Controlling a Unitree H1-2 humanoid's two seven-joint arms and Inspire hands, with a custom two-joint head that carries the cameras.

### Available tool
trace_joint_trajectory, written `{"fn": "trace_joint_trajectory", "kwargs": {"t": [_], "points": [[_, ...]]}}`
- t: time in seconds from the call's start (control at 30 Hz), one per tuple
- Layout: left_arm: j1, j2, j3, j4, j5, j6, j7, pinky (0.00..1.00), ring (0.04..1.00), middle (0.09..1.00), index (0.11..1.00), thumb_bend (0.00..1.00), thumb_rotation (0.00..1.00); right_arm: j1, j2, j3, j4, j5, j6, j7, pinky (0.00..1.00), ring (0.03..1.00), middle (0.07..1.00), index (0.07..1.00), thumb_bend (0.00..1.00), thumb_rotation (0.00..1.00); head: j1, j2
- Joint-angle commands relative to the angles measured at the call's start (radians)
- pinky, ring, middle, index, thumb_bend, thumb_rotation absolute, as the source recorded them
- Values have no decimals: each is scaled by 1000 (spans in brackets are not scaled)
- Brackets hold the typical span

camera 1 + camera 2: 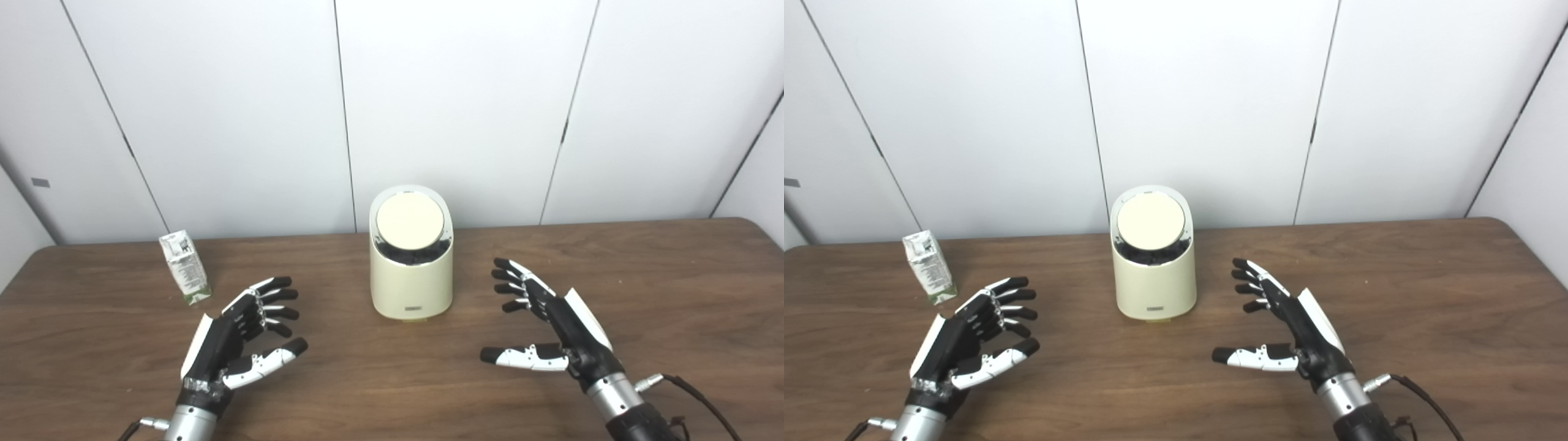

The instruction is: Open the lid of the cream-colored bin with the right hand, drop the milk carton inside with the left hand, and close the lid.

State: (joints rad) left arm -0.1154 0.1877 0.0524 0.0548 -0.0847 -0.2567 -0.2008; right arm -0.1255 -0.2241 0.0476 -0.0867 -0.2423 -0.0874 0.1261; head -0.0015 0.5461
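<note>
The cream-colored bin (411, 288) stands upright at the middle of the brown table, its round lid (409, 223) shut on top. A small white and green milk carton (184, 267) stands upright at the far left, apart from the bin. My left hand (245, 334) is open and empty above the table, in front of and right of the carton. My right hand (545, 324) is open and empty, to the right of the bin and a little nearer to me. Neither hand touches anything.
The brown wooden table (674, 288) reaches the white panel wall (465, 104) behind the bin. A black cable (698, 398) runs from my right wrist at the lower right.
</note>
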Motion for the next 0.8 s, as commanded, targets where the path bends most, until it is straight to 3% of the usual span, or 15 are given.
{"fn": "trace_joint_trajectory", "kwargs": {"t": [0.0,0.53,0.77], "points": [[-21,14,8,-29,-9,-27,5,541,661,757,822,714,148,-29,-10,-6,-15,14,-38,-9,696,821,868,901,764,317,3,2],[-28,15,8,-25,-9,-24,4,534,653,755,821,723,158,-45,-1,-5,-21,-4,-27,-20,666,802,861,899,768,323,6,0],[-29,14,6,-22,-11,-27,3,527,646,753,824,722,153,-123,6,-3,-60,-65,52,-26,670,822,891,925,772,375,6,0]]}}
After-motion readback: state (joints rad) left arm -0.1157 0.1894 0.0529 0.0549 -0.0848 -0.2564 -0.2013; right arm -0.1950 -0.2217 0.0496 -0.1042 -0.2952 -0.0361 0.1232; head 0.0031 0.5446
